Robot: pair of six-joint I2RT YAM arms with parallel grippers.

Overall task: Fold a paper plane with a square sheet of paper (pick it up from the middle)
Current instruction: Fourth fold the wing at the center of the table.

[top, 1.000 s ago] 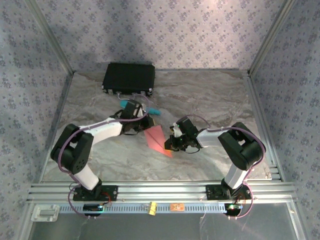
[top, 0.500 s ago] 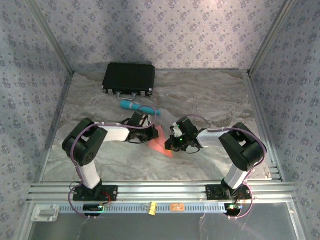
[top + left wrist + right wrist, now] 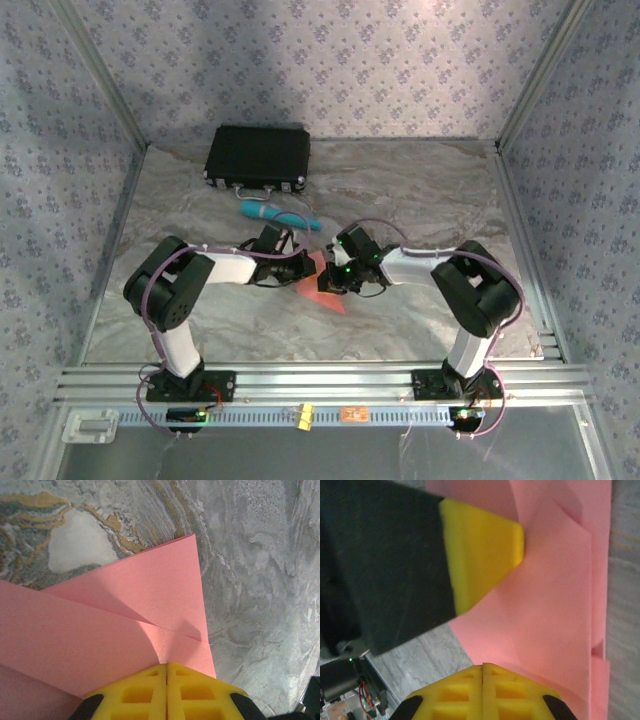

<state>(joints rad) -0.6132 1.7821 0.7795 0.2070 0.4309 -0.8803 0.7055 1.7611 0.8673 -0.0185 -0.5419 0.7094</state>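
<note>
**Left tool [image 3: 166,677] and right tool [image 3: 483,680] both closed**

We see each tool's yellow fingers [image 3: 135,695] pressed together, tips against the creased square sheet of paper [image 3: 125,630]; whether either pinches a layer we cannot tell. The sheet lies near the middle of the desk [image 3: 420,190], between the tools, with the teal cylinder [image 3: 280,213] toward the far edge.

Centre crowded: left gripper [image 3: 166,676] and right gripper [image 3: 483,678] meet tip to tip, both closed, over the folded salmon-pink paper sheet [image 3: 326,292]. Teal plastic cylinder [image 3: 278,212] lies just behind them. Black rectangular case [image 3: 257,157] blocks rear left. Grey marble tabletop [image 3: 440,190] lies open at rear right and along the near strip.
</note>
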